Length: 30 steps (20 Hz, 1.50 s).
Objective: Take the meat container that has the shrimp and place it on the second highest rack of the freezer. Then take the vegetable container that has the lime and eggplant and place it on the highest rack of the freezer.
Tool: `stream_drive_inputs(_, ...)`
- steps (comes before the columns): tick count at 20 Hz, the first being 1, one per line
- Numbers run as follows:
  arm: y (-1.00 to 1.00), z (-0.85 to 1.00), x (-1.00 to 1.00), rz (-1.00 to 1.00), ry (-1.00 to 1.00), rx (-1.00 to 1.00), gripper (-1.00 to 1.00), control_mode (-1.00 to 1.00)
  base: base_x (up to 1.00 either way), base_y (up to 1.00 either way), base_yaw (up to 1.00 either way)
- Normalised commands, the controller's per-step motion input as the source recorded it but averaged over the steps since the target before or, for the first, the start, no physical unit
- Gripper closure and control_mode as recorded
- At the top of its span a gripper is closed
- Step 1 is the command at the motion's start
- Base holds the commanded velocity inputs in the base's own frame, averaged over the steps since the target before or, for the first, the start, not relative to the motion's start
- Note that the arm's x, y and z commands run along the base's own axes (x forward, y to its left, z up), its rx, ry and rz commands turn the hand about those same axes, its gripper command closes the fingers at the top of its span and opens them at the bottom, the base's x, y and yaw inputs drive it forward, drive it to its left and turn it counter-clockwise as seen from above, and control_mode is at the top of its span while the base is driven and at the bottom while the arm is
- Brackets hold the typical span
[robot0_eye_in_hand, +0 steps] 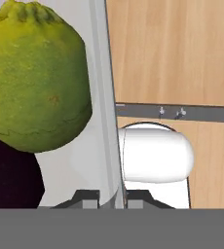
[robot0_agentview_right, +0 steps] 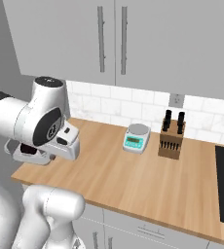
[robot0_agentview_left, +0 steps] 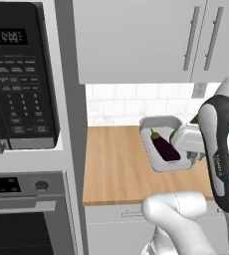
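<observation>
Now | hand (robot0_eye_in_hand: 109,197) clamped on vegetable container (robot0_agentview_left: 156,124) wall | inside: lime (robot0_eye_in_hand: 33,78), eggplant (robot0_agentview_left: 165,148)

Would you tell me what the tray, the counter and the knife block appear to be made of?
Tray: pale grey, smooth and matte, thin walls; probably plastic. Counter: light wood with visible grain, satin finish. Knife block: darker brown wood, likely; dark handles stick out on top.
</observation>
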Motion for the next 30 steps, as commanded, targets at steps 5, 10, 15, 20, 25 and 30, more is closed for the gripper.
stream_drive_inputs(5, -0.02, 0.0, -0.42, 0.0, -0.16, 0.01, 1.0, -1.0, 0.0, 0.0, 0.0)
stream_drive_inputs(10, 0.0, 0.0, 0.0, 0.0, -0.01, 0.0, 1.0, -1.0, 0.0, 0.0, 0.0)
stream_drive_inputs(15, 0.0, 0.0, 0.0, 0.0, 0.0, 0.0, 1.0, -1.0, 0.0, 0.0, 0.0)
stream_drive_inputs(20, 0.0, 0.0, 0.0, 0.0, 0.0, 0.0, 1.0, 1.0, -0.71, 0.01, 0.0)
stream_drive_inputs(25, 0.0, 0.0, 0.0, 0.0, 0.0, 0.0, 1.0, 1.0, -0.99, 0.14, 0.1)
stream_drive_inputs(30, 0.0, 0.0, 0.0, 0.0, 0.0, 0.0, 1.0, 1.0, -0.7, 0.7, 0.58)
